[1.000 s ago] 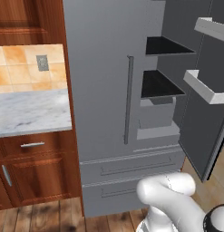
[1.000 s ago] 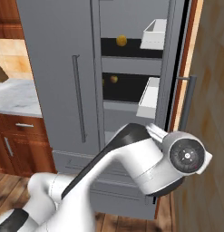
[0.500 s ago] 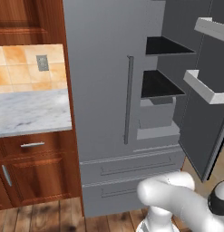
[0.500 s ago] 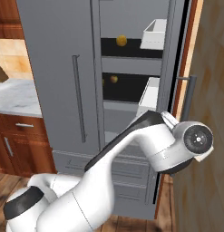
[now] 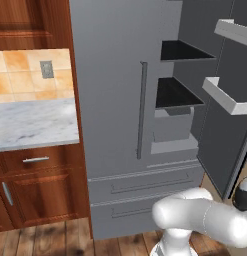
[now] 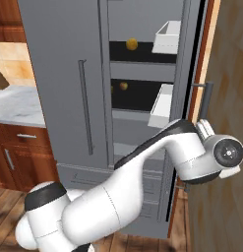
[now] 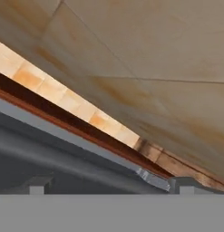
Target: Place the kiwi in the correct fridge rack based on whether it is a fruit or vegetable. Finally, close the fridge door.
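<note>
The kiwi is out of view. The grey fridge (image 5: pixel 120 100) stands with its right door (image 5: pixel 222 135) swung open, seen edge-on in the right base view (image 6: pixel 194 74). Two dark shelves (image 5: pixel 177 92) show inside. My arm reaches round the door's outer side, its wrist (image 6: pixel 226 153) just below the door handle (image 6: pixel 206 96). In the hand view my gripper (image 7: pixel 111 188) is open. Its fingertips (image 7: pixel 36 186) stand far apart with nothing between them, facing the tan wall (image 7: pixel 145 54) and the door's grey edge (image 7: pixel 63 154).
A yellow-orange fruit (image 6: pixel 132 44) lies on the upper shelf and a round orange-brown fruit (image 6: pixel 123 86) on the one below. White door bins (image 6: pixel 167 37) hang on the open door. A marble counter (image 5: pixel 32 122) over wooden cabinets lies left of the fridge.
The arm has swung to the right, round the open door. Its wrist has moved right and slightly up, towards the door handle. The gripper stays open.
</note>
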Controlling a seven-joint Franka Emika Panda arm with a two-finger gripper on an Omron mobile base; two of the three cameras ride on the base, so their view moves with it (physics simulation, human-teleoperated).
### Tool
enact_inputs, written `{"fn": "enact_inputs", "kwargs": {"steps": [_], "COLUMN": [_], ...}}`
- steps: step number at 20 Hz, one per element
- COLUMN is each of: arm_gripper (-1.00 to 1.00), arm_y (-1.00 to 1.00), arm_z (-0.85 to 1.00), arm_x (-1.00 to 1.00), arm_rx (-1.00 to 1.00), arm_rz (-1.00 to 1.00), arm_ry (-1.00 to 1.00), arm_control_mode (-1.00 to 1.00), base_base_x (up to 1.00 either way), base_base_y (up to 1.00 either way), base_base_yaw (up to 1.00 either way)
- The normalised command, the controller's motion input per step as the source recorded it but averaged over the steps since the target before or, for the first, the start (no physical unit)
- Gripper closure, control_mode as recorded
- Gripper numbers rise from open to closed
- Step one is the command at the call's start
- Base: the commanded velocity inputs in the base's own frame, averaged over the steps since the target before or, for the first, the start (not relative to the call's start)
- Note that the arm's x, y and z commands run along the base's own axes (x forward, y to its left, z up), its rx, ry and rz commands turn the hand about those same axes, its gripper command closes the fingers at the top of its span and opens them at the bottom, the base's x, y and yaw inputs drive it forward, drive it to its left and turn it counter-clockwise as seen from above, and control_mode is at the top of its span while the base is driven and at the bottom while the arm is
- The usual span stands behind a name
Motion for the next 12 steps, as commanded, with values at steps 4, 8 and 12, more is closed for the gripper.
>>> {"fn": "enact_inputs", "kwargs": {"steps": [4, 8, 12], "arm_gripper": [-1.0, -1.0, -1.0], "arm_y": [-0.41, -0.26, -0.02], "arm_z": [-0.09, -0.07, 0.0], "arm_x": [0.65, 0.74, 0.45], "arm_rx": [0.13, 0.14, 0.14], "arm_rz": [-0.13, -0.12, -0.04], "arm_ry": [0.0, 0.0, 0.0], "arm_control_mode": [-1.0, -1.0, -1.0], "base_base_x": [0.0, 0.0, 0.0], "base_base_y": [0.0, 0.0, 0.0], "base_base_yaw": [0.0, 0.0, 0.0]}}
